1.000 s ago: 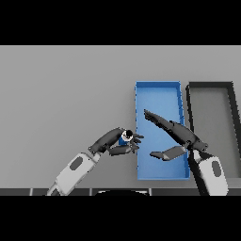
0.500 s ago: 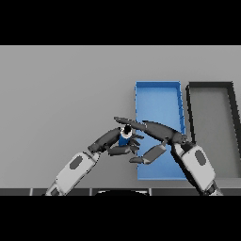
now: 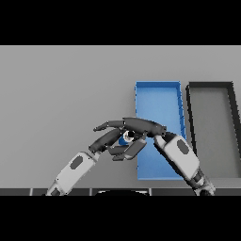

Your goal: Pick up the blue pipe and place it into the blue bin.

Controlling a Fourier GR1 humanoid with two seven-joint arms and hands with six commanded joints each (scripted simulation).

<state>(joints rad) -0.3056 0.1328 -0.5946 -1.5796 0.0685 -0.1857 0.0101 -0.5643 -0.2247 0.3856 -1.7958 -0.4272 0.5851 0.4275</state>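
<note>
The blue pipe [image 3: 126,137] is a short blue piece with a pale end, just left of the blue bin's [image 3: 157,100] near left edge. My left hand [image 3: 106,140] reaches in from the lower left with its fingers curled round the pipe. My right hand [image 3: 143,126] comes in from the lower right and lies across the pipe. Its straight fingers stretch leftward above the pipe and its thumb sits below. Most of the pipe is hidden between the two hands.
A black bin [image 3: 212,127] stands right beside the blue bin, on its right. Both bins are long trays running away from me. The grey table [image 3: 61,89] spreads out to the left and to the back.
My right hand has swung left from over the blue bin, and its fingers now reach over the pipe and my left hand. The left hand and pipe have barely moved.
</note>
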